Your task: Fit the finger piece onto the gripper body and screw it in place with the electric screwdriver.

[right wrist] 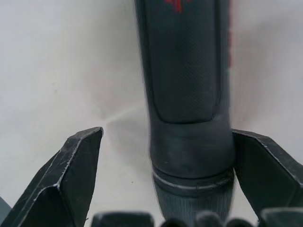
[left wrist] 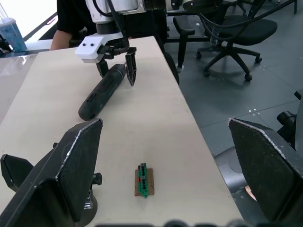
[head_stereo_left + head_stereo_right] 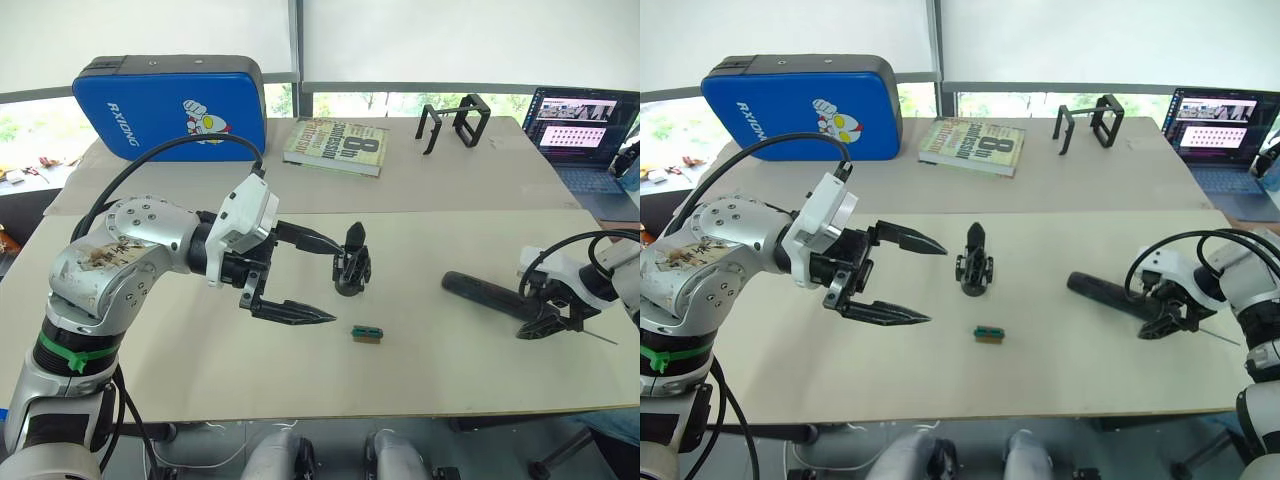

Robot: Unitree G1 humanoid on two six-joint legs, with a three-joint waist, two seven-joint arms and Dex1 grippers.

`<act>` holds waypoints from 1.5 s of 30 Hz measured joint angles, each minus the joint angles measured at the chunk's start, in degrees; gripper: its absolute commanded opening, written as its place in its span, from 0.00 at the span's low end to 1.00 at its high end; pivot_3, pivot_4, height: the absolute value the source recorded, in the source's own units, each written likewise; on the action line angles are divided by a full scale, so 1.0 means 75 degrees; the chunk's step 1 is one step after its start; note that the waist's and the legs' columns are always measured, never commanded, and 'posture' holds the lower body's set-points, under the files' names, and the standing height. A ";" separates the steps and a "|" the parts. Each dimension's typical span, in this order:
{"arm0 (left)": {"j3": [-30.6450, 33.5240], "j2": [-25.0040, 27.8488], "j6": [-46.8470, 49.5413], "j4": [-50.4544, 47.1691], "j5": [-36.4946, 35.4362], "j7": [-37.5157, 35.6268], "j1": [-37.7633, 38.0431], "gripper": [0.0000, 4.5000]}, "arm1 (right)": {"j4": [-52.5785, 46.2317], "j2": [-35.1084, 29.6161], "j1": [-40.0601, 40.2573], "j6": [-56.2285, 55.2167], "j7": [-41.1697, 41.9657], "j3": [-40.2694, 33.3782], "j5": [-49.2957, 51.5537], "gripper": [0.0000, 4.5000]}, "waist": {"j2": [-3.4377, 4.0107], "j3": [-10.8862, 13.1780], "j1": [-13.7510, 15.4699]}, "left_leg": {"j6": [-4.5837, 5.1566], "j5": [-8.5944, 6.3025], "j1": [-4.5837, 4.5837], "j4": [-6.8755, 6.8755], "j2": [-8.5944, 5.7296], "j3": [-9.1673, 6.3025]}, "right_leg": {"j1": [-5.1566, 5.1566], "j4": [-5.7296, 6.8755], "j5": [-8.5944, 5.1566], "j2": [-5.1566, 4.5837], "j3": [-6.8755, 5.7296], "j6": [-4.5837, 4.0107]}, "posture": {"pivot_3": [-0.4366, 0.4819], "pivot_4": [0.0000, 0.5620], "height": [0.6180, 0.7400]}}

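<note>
Electric screwdriver (image 3: 490, 296) red marking unreadable, blue case (image 3: 170, 104) "RXIONG", book (image 3: 336, 146) "8th"

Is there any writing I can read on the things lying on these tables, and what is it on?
"RXIONG": white letters on the blue case, beside a cartoon figure.
"8": large numeral on the book cover; its other words are too small to read.
Laptop screen: rows of tiny marks, unreadable.
Red mark on the screwdriver: cut off, unreadable.

Blue case (image 3: 170, 103), book (image 3: 336, 145), laptop (image 3: 585, 135), wire stand (image 3: 455, 122).
</note>
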 measured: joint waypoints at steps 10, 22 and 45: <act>0.0000 0.0011 -0.0015 -0.0031 0.0003 -0.0003 0.0086 1.00 | 0.0463 0.0279 -0.0325 -0.0642 0.0005 0.0030 -0.0483 0.72 | -0.0007 0.0000 -0.0026 | -0.0002 -0.0001 0.0029 -0.0006 0.0004 0.0000 | 0.0022 -0.0006 0.0000 0.0002 0.0005 -0.0001 | 0.48 0.27 1.00; -0.0198 0.0249 -0.0411 -0.0129 0.0320 -0.0199 0.0802 1.00 | -0.2420 -0.0265 0.0093 -0.0318 0.0306 -0.2148 0.1753 0.41 | 0.0072 0.0056 0.0053 | -0.0003 -0.0001 0.0003 -0.0009 0.0014 -0.0004 | -0.0006 0.0015 -0.0013 0.0001 -0.0008 -0.0017 | 0.48 0.27 1.00; -0.1502 -0.1432 -0.4095 0.2577 0.2907 -0.0399 0.2286 1.00 | -1.0764 0.4755 0.5167 0.3252 -0.5485 -0.5576 0.7044 0.41 | 0.0029 0.0050 0.0197 | -0.0005 -0.0005 0.0006 -0.0009 -0.0012 0.0006 | -0.0015 0.0036 -0.0012 0.0007 0.0009 -0.0018 | 0.48 0.27 1.00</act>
